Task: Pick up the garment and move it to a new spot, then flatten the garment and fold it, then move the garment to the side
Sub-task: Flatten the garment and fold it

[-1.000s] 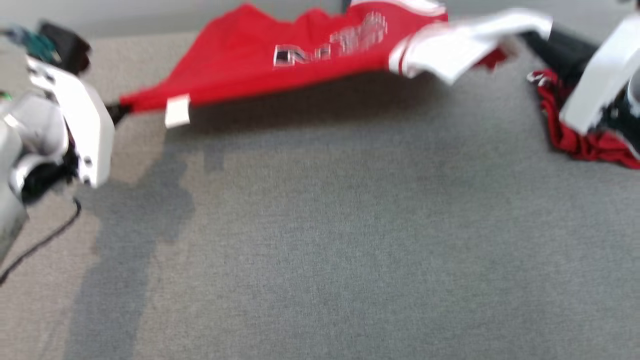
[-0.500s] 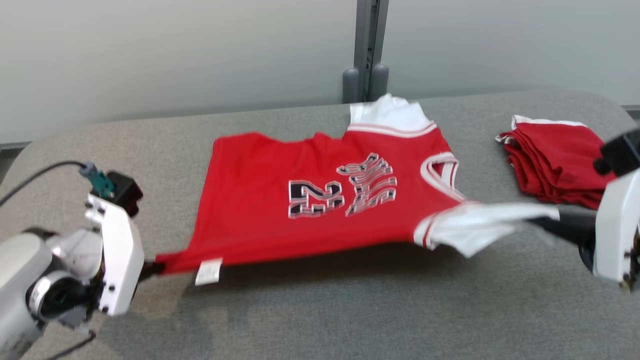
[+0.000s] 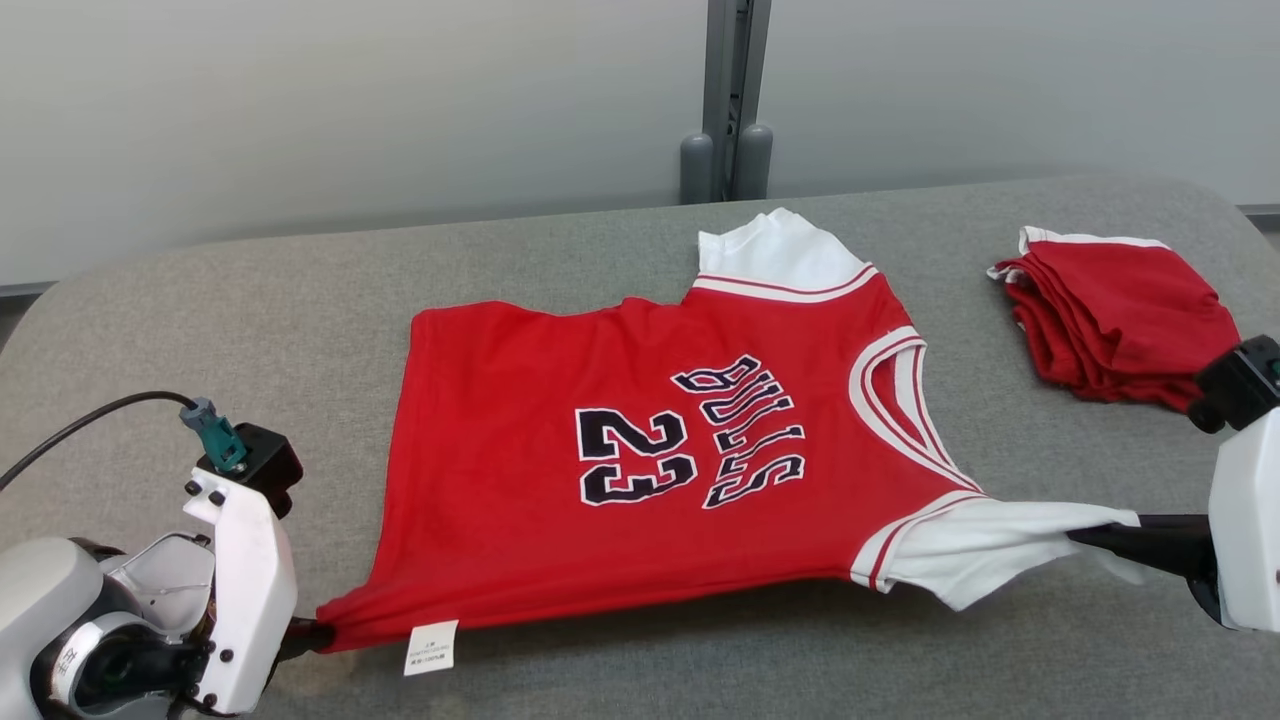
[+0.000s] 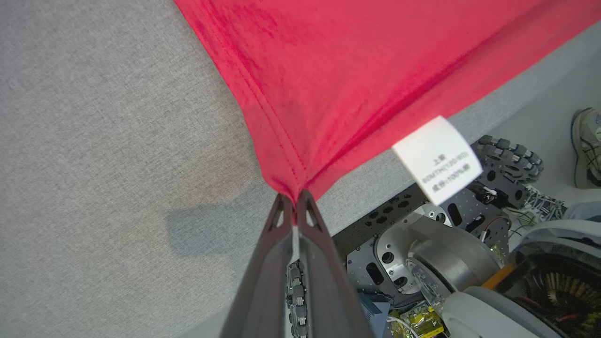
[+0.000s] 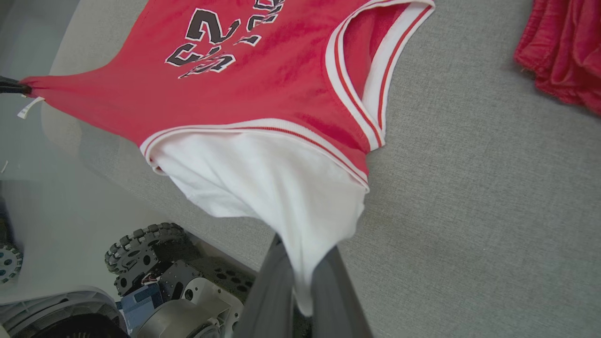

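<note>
The garment (image 3: 650, 460) is a red jersey with white sleeves and the number 23, spread front-up across the grey table (image 3: 300, 320), its near edge stretched taut between my arms. My left gripper (image 3: 310, 632) is shut on the jersey's near bottom corner, beside a white care label (image 3: 430, 647); the left wrist view shows the hem corner (image 4: 291, 188) pinched at the fingertips (image 4: 285, 209). My right gripper (image 3: 1085, 533) is shut on the near white sleeve (image 3: 990, 560); in the right wrist view that sleeve (image 5: 277, 188) hangs down between the fingers (image 5: 270, 286).
A folded pile of red cloth (image 3: 1115, 320) lies at the table's far right. A grey post (image 3: 728, 100) stands behind the table against a pale wall. My wheeled base (image 4: 446, 244) and a person's shoe (image 4: 587, 145) show below the near table edge.
The head camera has tilted up, so the whole jersey and wall have come into view. The jersey has settled flatter on the table, still held by both grippers.
</note>
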`<state>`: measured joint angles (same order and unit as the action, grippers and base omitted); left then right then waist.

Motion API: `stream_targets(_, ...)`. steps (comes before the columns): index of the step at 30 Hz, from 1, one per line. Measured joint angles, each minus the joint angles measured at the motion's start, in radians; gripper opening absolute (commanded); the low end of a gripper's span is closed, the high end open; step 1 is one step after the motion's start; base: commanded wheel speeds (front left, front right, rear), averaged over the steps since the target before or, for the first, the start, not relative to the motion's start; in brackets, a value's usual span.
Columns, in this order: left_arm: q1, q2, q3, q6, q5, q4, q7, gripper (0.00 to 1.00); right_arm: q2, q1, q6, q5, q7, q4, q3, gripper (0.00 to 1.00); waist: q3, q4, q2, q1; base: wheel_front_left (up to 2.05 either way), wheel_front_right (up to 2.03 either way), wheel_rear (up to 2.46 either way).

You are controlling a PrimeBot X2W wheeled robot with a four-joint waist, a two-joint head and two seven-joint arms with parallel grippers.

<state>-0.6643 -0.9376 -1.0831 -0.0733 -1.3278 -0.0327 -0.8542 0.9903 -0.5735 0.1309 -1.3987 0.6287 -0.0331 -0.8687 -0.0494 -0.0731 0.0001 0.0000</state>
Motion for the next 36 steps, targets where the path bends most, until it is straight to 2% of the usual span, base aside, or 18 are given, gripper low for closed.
stream_targets(6, -0.049, 0.01, 0.02, -0.016, -0.016, 0.033, -0.037, 0.0, -0.058, -0.037, 0.0, 0.011, 0.071, -0.028, 0.051, 0.0, -0.064, 0.002, 0.0, 0.0, 0.0, 0.0, 0.0)
stream_targets(15, -0.161, 0.081, 0.036, -0.014, -0.026, 0.134, -0.12, 0.0, -0.169, -0.159, 0.0, 0.039, 0.198, -0.133, 0.112, 0.0, -0.159, 0.01, 0.0, 0.0, 0.0, 0.0, 0.0)
stream_targets(22, -0.252, 0.168, 0.049, -0.005, -0.02, 0.233, -0.144, 0.0, -0.25, -0.241, 0.0, 0.082, 0.285, -0.269, 0.162, 0.0, -0.216, 0.02, -0.0001, 0.0, 0.0, 0.0, 0.0)
stream_targets(27, -0.297, 0.215, 0.058, 0.021, 0.004, 0.303, -0.118, 0.0, -0.3, -0.274, 0.0, 0.118, 0.302, -0.309, 0.194, 0.0, -0.253, 0.022, 0.0, 0.0, 0.0, 0.0, 0.0)
stream_targets(36, -0.319, 0.258, 0.06, 0.065, 0.023, 0.403, -0.075, 0.0, -0.37, -0.289, 0.0, 0.177, 0.309, -0.337, 0.247, 0.0, -0.282, 0.017, 0.0, 0.0, 0.0, 0.0, 0.0)
